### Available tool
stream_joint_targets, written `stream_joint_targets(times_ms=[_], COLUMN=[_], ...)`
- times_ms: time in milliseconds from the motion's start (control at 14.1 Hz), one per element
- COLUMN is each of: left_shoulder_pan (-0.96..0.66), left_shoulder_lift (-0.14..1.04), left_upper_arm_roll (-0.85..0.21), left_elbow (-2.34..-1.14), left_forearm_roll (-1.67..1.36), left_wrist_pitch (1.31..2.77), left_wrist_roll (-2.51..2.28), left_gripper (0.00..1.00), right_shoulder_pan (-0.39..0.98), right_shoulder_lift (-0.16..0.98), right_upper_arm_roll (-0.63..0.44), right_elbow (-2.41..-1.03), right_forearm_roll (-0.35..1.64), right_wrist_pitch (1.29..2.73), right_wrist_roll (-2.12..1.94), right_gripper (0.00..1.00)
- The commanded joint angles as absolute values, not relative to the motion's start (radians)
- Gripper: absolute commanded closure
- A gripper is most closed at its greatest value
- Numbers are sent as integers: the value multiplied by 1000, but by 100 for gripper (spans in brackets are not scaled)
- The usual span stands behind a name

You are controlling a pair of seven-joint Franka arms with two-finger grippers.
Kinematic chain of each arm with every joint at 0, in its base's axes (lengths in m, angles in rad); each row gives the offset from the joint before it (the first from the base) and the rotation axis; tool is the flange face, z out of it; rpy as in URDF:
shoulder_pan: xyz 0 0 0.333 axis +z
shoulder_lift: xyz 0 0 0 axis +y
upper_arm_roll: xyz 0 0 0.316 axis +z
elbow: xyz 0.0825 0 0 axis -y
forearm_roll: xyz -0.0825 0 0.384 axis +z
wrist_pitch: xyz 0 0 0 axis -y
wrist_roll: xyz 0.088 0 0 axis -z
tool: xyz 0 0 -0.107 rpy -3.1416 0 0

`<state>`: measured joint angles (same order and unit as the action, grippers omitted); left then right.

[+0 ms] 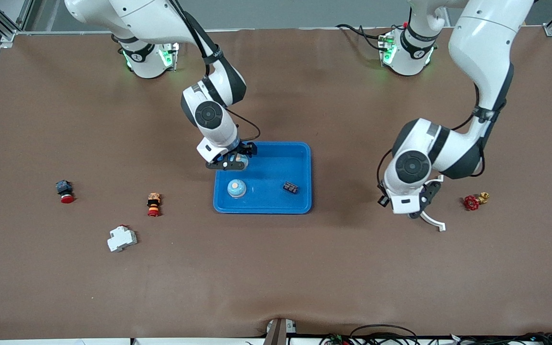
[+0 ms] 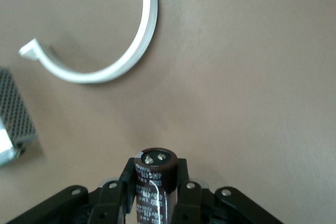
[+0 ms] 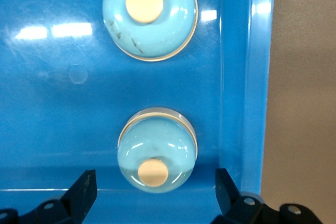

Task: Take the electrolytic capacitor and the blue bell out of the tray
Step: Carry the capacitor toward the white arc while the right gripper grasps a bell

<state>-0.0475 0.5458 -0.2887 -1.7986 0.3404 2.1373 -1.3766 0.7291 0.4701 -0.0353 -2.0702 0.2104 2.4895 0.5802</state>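
White breaker [image 1: 121,238] lies nearest us; left gripper [image 2: 156,182] clamps capacitor [image 2: 153,182] over surface [image 1: 276,268]; right gripper [image 3: 155,192] wide over bell [image 3: 157,153] in tray [image 1: 300,207].

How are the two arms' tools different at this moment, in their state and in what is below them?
The left tool is shut on a dark capacitor over bare table beside a white curved clip. The right tool is open and empty, over a pale blue bell in the blue tray. Both are black with two fingers.

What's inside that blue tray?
In the blue tray: two light-blue bells and a small dark part. The open right gripper hangs over one bell, hiding most of it from the front camera.
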Motion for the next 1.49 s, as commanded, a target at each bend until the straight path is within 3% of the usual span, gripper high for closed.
stream_joint_targets(times_ms=[0, 355, 497, 568, 781, 852, 923, 1065, 1420], left_shoulder_pan=[-14, 67, 75, 72, 69, 68, 63, 60, 67], left_shoulder_lift=[586, 614, 614, 614, 612, 612, 609, 597, 540], left_upper_arm_roll=[-296, -298, -304, -304, -305, -307, -307, -310, -414], left_elbow=[-1834, -1879, -1879, -1879, -1876, -1873, -1873, -1873, -1864], left_forearm_roll=[380, 512, 511, 511, 512, 512, 512, 512, 479], left_wrist_pitch=[2247, 2304, 2310, 2310, 2310, 2310, 2310, 2301, 2228], left_wrist_roll=[-1347, -1344, -1347, -1347, -1342, -1341, -1341, -1348, -1383], left_gripper=[100, 100, 94, 94, 90, 83, 63, 0, 0], right_shoulder_pan=[791, 810, 810, 810, 805, 804, 799, 793, 680], right_shoulder_lift=[508, 541, 541, 541, 538, 535, 529, 493, 322], right_upper_arm_roll=[-93, -110, -110, -112, -112, -112, -112, -117, -117], right_elbow=[-2034, -2003, -2002, -2000, -1994, -1990, -1990, -1988, -1980], right_forearm_roll=[195, 195, 195, 195, 196, 196, 196, 196, 143], right_wrist_pitch=[2496, 2496, 2496, 2494, 2490, 2482, 2474, 2421, 2171], right_wrist_roll=[627, 643, 646, 646, 647, 646, 646, 644, 508], right_gripper=[0, 0, 0, 25, 77, 85, 85, 85, 86])
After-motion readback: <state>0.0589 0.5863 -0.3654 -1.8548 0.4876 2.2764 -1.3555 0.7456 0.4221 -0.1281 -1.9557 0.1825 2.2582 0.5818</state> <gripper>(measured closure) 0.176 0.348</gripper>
